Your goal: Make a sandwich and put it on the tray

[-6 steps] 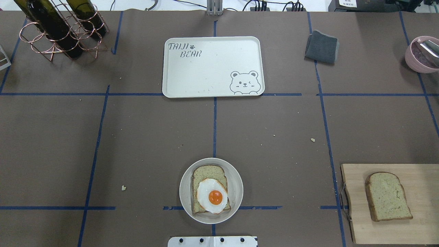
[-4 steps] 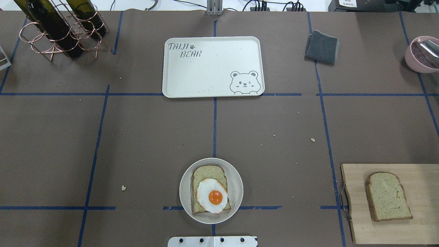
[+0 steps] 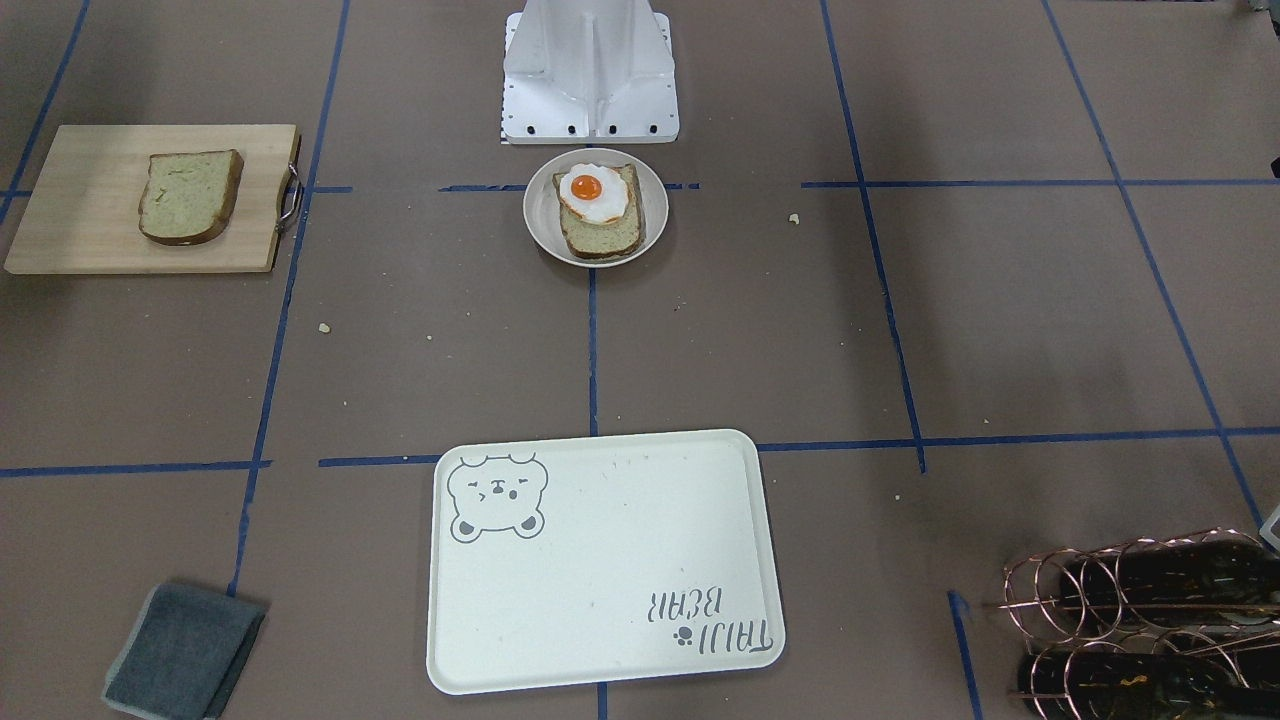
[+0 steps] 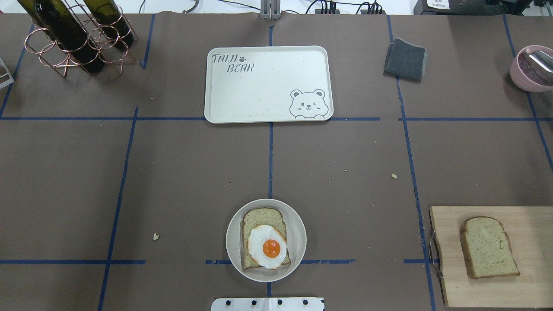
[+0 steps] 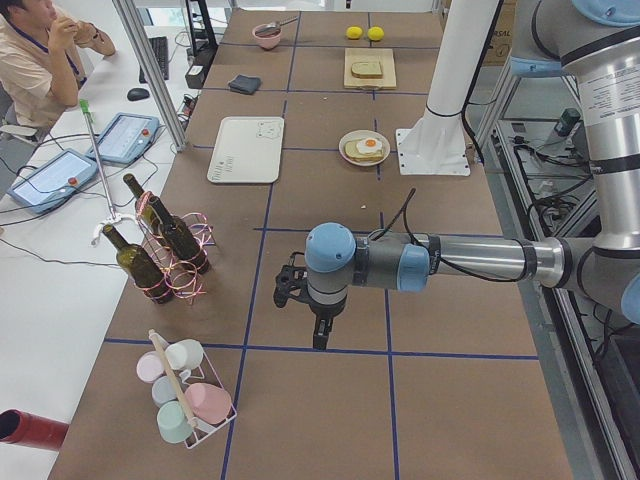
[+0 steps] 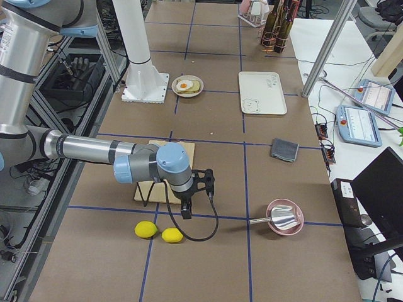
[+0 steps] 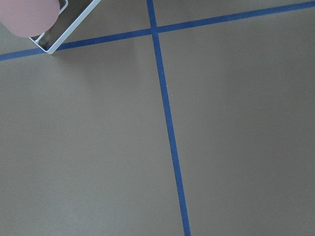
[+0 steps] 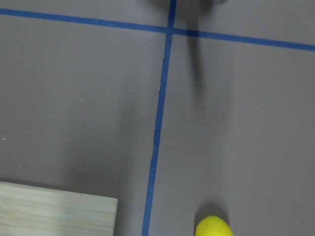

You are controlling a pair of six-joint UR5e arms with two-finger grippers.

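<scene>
A bread slice (image 4: 261, 218) with a fried egg (image 4: 268, 246) on top lies on a small round cream plate (image 4: 299, 240) near the robot's base. A second bread slice (image 4: 488, 247) lies on a wooden cutting board (image 4: 533, 285) at the right. The cream tray (image 4: 268, 77) with the bear drawing sits at the far middle and holds nothing. My left gripper (image 5: 318, 340) shows only in the exterior left view, far left of the plate, over bare table. My right gripper (image 6: 186, 214) shows only in the exterior right view, beside the cutting board. I cannot tell whether either is open.
A copper rack of wine bottles (image 4: 73, 34) stands far left. A grey cloth (image 4: 405, 59) and a pink bowl (image 4: 529, 69) are far right. Two lemons (image 6: 146, 229) lie near the right gripper. A rack of cups (image 5: 185, 400) stands near the left gripper.
</scene>
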